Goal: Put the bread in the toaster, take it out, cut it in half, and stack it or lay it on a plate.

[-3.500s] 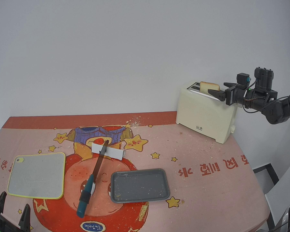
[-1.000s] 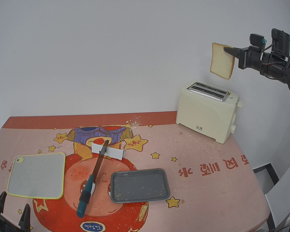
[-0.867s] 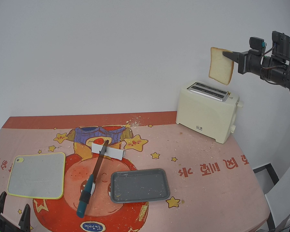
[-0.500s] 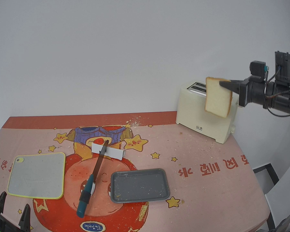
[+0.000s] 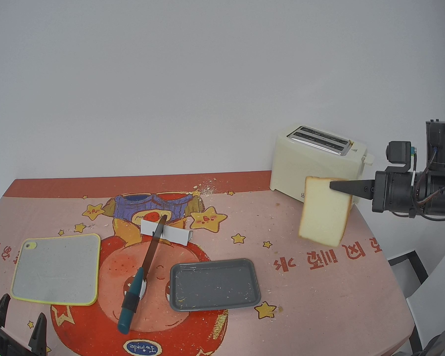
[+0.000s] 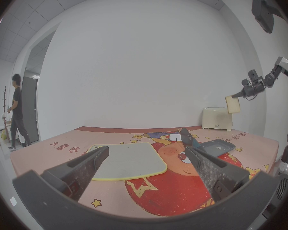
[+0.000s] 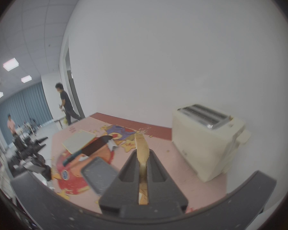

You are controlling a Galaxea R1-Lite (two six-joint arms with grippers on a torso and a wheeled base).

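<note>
Bread: one slice hanging on edge in the air in front of the toaster, above the right side of the table and touching neither.
Right gripper: clamped on the slice's top edge, a thin pinch.
Left gripper: spread wide, holding nothing, low by the board's near edge.
Risk, tear: soft crumb held by one edge, so a quick swing may rip it or let it slip out.
Risk, route: the board is well apart, with knife and tray between. A low carry could knock them.
Risk, set-down: if let go while upright, the slice may topple off the board.
</note>
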